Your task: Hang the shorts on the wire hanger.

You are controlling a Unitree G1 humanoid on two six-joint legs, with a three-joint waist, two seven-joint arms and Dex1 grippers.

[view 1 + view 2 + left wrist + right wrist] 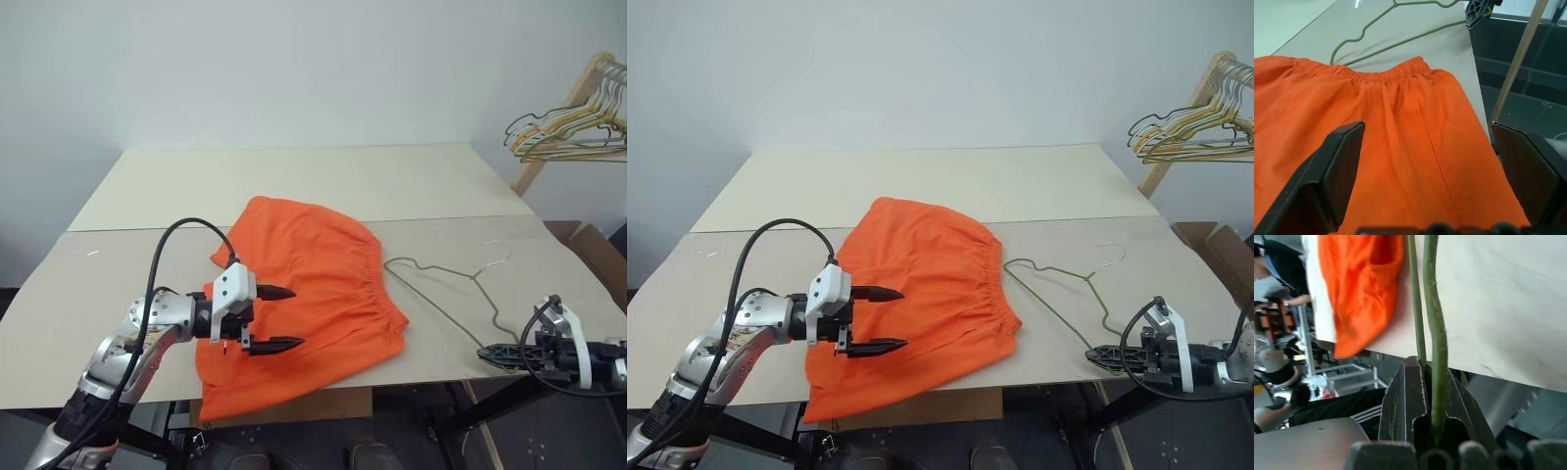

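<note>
A pale table (323,181) stands before a plain white wall, with orange shorts and a wire hanger lying on it.

At the left, the left gripper (277,318) hovers over the near leg of the shorts (313,284), its two black fingers spread wide apart with nothing between them. The shorts lie flat at the table's middle, one leg drooping over the near edge and the gathered waistband facing right. Just beside the waistband lies the wire hanger (446,284), its hook pointing toward the far right. At the table's near right edge the right gripper (493,356) is clamped together on the hanger's wire corner. Bunched hangers (573,127) hang on a wooden rack at the far right.
</note>
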